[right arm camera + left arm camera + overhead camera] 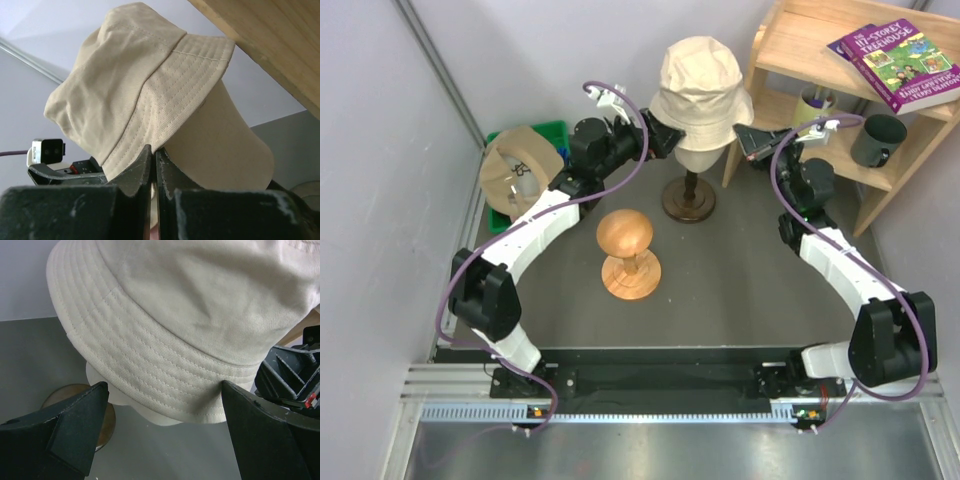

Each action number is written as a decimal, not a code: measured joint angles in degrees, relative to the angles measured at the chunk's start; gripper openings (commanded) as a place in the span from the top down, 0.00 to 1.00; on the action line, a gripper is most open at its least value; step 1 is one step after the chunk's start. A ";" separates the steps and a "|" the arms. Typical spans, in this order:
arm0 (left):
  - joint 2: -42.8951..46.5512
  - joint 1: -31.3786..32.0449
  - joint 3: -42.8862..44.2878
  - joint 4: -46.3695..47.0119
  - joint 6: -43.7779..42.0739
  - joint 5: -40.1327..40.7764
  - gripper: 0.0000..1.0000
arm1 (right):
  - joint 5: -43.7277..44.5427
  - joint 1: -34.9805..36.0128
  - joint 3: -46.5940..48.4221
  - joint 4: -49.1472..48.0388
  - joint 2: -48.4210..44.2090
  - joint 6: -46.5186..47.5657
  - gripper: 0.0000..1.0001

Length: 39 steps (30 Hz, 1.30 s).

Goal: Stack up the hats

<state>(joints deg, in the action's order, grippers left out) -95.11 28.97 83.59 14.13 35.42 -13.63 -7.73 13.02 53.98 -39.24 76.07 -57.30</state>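
Observation:
A cream bucket hat (700,85) sits on the smooth head form (695,155), which stands on a dark wooden post. My right gripper (748,140) is at the hat's right side, shut on the brim edge; in the right wrist view the brim (150,115) runs down into the closed right gripper (154,150). My left gripper (660,135) is at the hat's left side, open. In the left wrist view the brim (165,375) hangs between the wide-spread fingers (85,415). A tan cap (515,170) lies at the far left.
A round-topped wooden stand (627,250) is in the middle of the table. A green bin (545,130) sits behind the tan cap. A wooden shelf (800,50) at the back right carries a purple book (895,60) and a dark cup (877,140).

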 measured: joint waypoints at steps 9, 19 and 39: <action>-0.04 0.02 -0.46 -0.13 -0.20 0.61 0.02 | 1.44 0.22 -3.48 0.55 -0.20 -0.87 1.00; 0.07 0.17 -0.48 -1.79 -1.99 2.58 0.01 | 0.79 0.37 -4.09 1.09 -0.22 -1.18 0.93; 24.63 -10.75 -7.30 -30.14 -17.68 24.81 0.01 | 4.98 0.61 -11.54 18.99 -19.78 14.10 0.18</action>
<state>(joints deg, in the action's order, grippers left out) -70.48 18.22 76.29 -16.01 17.74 11.18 -2.74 13.63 42.44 -20.25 56.29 -43.20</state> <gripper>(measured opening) 0.990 0.816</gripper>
